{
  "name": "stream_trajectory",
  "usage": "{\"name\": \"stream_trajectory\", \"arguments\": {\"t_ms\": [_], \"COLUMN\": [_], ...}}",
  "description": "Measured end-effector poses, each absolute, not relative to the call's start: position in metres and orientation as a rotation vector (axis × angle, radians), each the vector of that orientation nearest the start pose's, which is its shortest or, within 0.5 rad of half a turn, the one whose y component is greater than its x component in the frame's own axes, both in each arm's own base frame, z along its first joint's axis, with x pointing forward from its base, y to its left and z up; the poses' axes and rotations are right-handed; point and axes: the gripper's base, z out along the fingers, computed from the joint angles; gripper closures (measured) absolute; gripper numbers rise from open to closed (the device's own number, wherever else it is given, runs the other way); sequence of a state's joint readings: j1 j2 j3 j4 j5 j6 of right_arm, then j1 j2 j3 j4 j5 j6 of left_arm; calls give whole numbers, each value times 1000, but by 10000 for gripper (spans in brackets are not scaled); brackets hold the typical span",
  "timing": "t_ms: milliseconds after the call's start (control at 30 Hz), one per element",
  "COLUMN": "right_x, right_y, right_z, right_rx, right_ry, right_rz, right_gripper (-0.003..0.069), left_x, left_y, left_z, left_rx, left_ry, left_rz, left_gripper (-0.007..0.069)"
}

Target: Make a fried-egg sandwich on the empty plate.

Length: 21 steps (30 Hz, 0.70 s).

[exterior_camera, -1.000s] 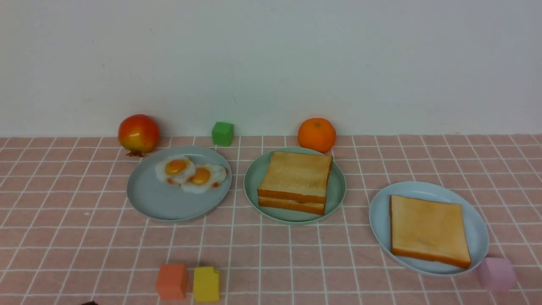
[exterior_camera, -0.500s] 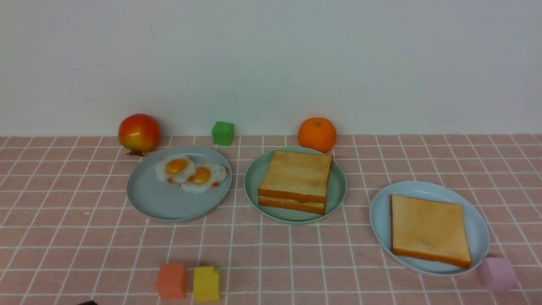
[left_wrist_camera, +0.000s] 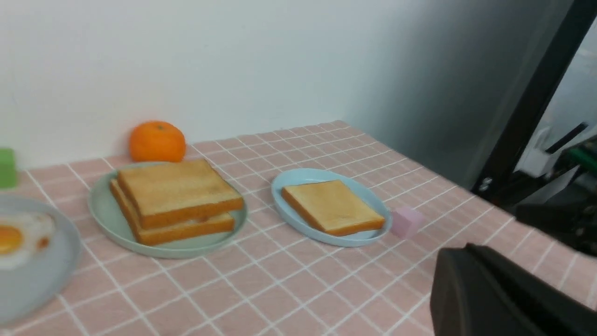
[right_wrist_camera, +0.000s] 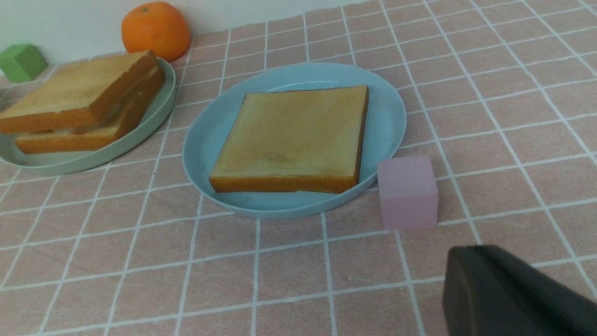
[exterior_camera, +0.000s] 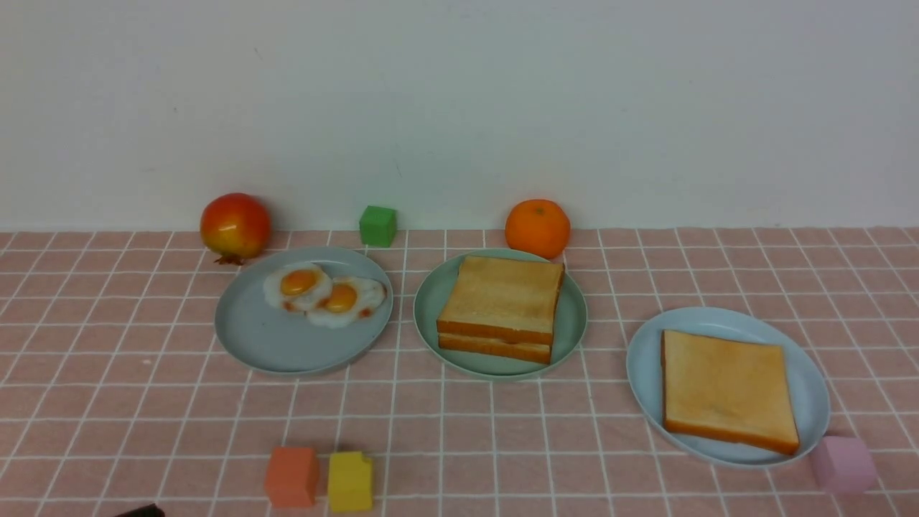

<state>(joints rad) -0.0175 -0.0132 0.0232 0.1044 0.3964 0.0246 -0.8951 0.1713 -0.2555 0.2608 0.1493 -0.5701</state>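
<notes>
**Sandwich sitting stacked on the mint-green plate; both arms drawn back**

From the front, you are looking at the fried-egg sandwich [exterior_camera: 500, 307] resting on the mint-green plate [exterior_camera: 574, 316], between the grey-blue plate with two fried eggs [exterior_camera: 324, 294] and the plate bearing one plain toast slice [exterior_camera: 726, 388]. Only a dark tip of the left gripper is showing here.

In the left wrist view, the left gripper [left_wrist_camera: 494, 294] is appearing only as a dark edge, well apart from the sandwich, closed and holding nothing.

In the right wrist view, the right gripper [right_wrist_camera: 508, 294] is sitting near the pink cube [right_wrist_camera: 408, 192], likewise closed and empty. A pale layer is peeking between the slices, probably the egg.

The assembly is looking finished; you are likely needing only to keep both arms clear.
</notes>
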Motion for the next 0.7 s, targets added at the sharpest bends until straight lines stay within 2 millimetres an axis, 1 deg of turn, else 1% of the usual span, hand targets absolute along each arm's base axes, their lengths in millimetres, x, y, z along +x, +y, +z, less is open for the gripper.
{"name": "stream_trajectory", "arguments": {"t_ms": [67,233,267,300,367,400,500,533,567,600,700], "right_x": [52,52,52,52,52,52,52,52,52,52,52], "right_y": [3,3,3,3,3,3,3,3,3,3,3], "right_z": [171,171,171,171,171,171,171,171,171,171,171], "right_rx": [103,101,101,101,101,101,101,101,101,101,101], "right_ry": [1886,1887,1887,1887,1887,1887,1887,1887,1887,1887,1887], "right_rz": [108,106,106,106,106,106,106,106,106,106,104], "right_gripper": [656,651,651,651,649,648,647,648,648,645,644], "left_x": [43,46,46,45,45,45,51,54,54,53,53], "left_y": [-45,-26,-25,-21,-14,-14,-10,-9,-9,-9,-10], "left_z": [275,276,276,273,258,257,218,199,191,177,175], "left_rx": [413,131,127,73,-18,-24,-128,-169,-197,-237,-292], "left_ry": [1566,1536,1532,1517,1507,1508,1610,1678,1722,1814,1838], "left_rz": [-883,-674,-659,-599,-488,-480,-390,-377,-379,-387,-420], "left_gripper": [606,612,612,612,612,612,612,612,612,612,612]}}
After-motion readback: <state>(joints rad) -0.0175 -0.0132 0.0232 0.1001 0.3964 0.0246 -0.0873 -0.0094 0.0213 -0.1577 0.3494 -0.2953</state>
